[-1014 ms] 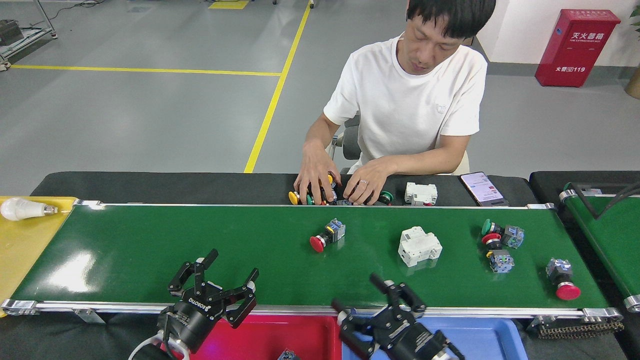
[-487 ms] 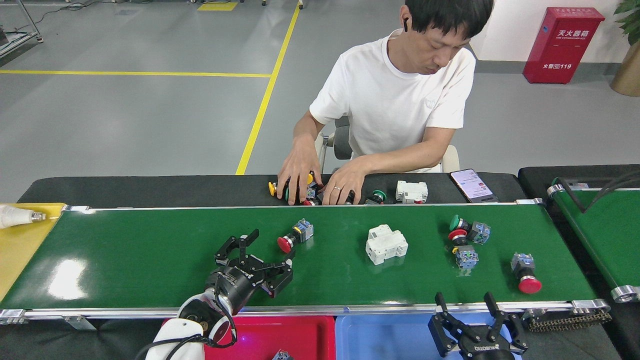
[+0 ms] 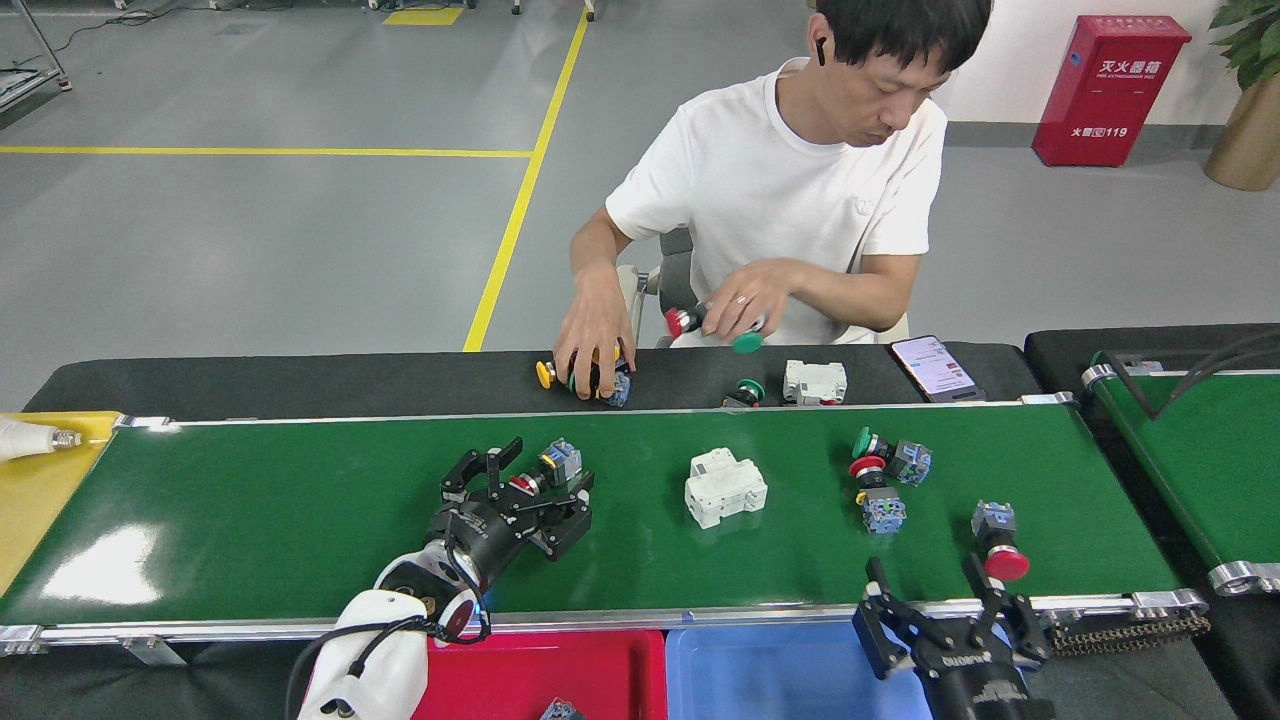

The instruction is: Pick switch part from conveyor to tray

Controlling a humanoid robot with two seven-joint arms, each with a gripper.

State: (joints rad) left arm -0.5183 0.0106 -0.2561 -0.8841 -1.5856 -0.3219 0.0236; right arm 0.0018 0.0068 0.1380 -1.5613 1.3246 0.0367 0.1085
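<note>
Black fingers (image 3: 478,466) of the left gripper (image 3: 520,478) spread open around the red-capped switch part (image 3: 545,470) lying on the green conveyor (image 3: 250,510), centre-left of frame. Lower right, the right gripper (image 3: 935,590) hangs open above the blue tray (image 3: 760,675), beside the red tray (image 3: 590,675).

Factory floor: conveyor (image 3: 300,520), yellow floor lines (image 3: 510,215)
</note>
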